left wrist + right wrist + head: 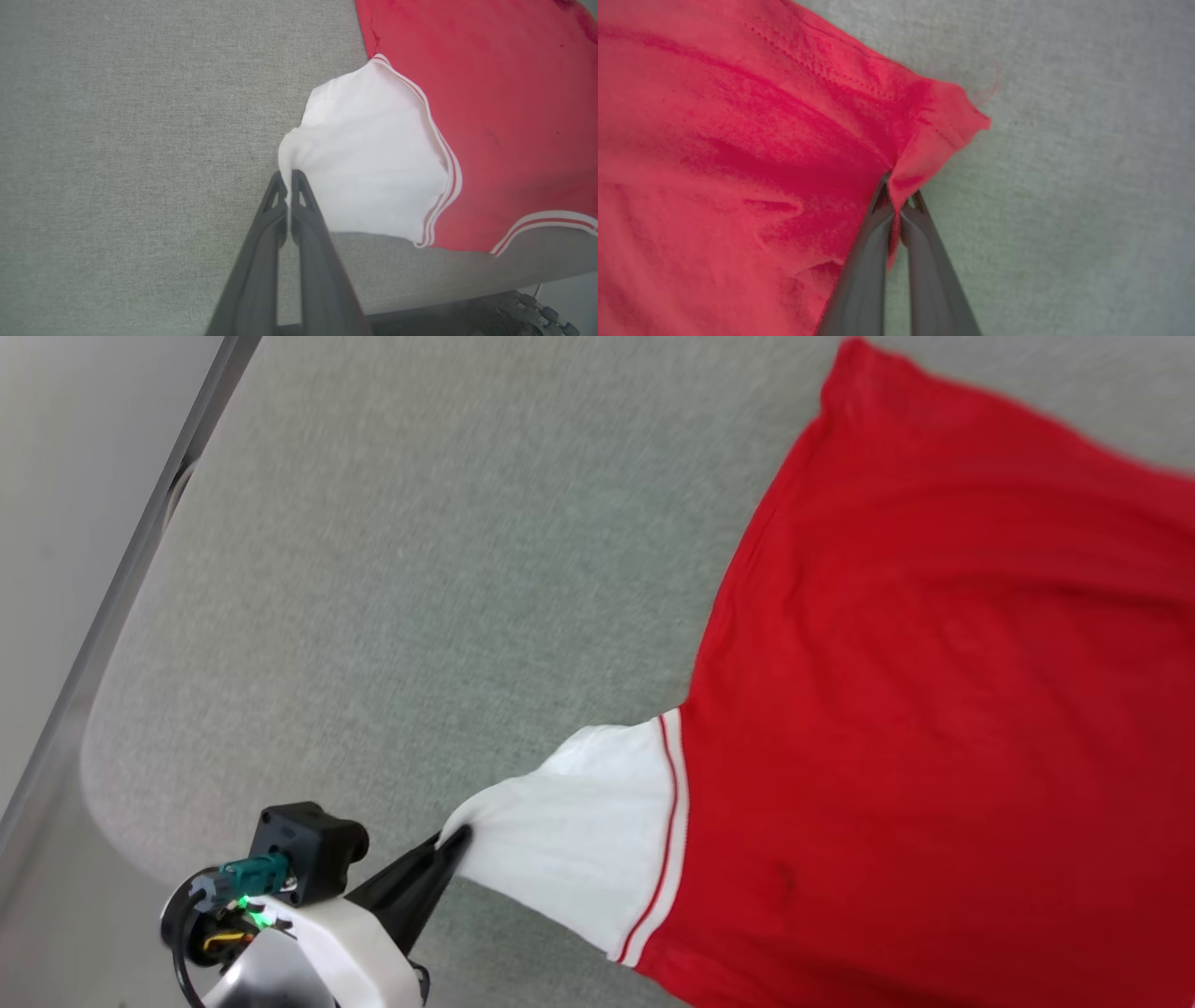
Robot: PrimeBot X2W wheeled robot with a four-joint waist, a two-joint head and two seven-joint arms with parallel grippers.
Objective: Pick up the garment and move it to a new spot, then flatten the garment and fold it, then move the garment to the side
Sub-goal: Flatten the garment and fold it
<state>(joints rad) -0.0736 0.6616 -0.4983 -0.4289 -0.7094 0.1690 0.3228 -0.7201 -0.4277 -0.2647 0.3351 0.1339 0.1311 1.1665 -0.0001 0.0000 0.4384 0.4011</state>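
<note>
Since we want the shirt (934, 709) flat, left hand (289, 179) grips its sleeve (373, 154), right hand (899, 193) a red corner (943, 126).

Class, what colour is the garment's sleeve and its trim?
White sleeve, red-and-white striped trim; clearest in the left wrist view.

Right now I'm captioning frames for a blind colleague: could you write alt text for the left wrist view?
The left gripper is shut on the edge of the white sleeve of the red garment, which lies on a grey fabric surface. Red-white striped trim runs where sleeve meets body.
</note>
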